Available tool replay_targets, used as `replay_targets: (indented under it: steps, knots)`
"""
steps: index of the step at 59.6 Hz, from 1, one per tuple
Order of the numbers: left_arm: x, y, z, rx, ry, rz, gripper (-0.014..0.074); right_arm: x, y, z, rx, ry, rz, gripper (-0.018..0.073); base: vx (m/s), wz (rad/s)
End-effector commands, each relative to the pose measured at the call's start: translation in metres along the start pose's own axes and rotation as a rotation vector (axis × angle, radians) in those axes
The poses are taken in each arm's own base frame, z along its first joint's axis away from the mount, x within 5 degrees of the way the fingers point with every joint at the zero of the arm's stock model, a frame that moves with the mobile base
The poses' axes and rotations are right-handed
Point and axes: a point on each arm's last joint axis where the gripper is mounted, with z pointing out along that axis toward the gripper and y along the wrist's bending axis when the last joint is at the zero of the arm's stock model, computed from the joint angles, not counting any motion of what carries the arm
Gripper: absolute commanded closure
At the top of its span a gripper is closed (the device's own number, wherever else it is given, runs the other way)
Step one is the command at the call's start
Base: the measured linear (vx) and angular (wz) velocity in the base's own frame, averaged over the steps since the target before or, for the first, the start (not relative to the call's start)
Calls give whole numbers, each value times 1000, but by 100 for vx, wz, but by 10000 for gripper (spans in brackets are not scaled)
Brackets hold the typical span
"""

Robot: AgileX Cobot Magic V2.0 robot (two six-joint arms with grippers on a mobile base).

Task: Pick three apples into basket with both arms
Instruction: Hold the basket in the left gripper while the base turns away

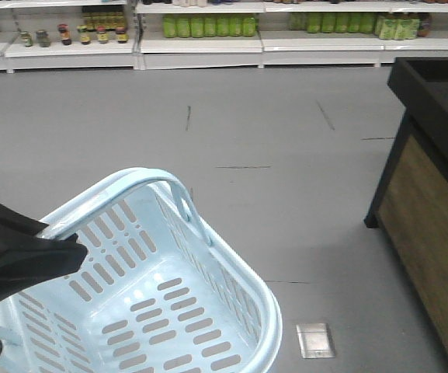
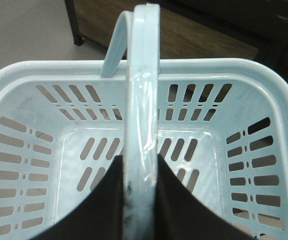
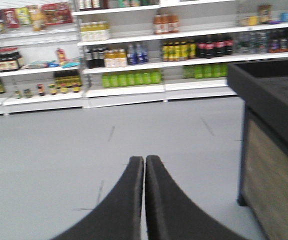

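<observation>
The front and left wrist views show your left jaws clamping the basket (image 2: 208, 67) handle. Right jaws meet, empty.

Evenly lit shop interior under soft overhead light, seen in three views of uneven sharpness.

The front view is fairly sharp but slightly washed out. White glare sits on the bottom of the pale blue-white slotted plastic basket (image 1: 239, 268). A faint soft shadow lies on the grey floor (image 1: 286, 140) beside the dark wood-panelled counter (image 1: 433, 225). In the left wrist view, a bright glossy streak runs down the basket's loop handle (image 2: 143, 100), and the left gripper's black fingers (image 2: 183, 210) are featureless dark shapes. The right wrist view is the softest. Its white shelves of bottles (image 3: 134, 55) are blurred with unreadable labels, and the right gripper's black fingers (image 3: 129, 200) look hazy-edged.
</observation>
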Motion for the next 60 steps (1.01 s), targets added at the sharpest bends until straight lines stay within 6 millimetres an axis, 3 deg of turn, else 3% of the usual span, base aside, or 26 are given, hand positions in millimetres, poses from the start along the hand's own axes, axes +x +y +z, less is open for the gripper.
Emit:
replay_targets:
  steps: [1,36,60]
  knots:
    - [-14,-3,-10,-6,-127,-22,602,-3,0,0,-3,-73,-17,564,8,52]
    - [-14,-3,-10,-6,-127,-22,602,-3,0,0,-3,-73,-17,564,14,48]
    - [-14,-3,-10,-6,-127,-22,602,-3,0,0,-3,-73,-17,564,20,19]
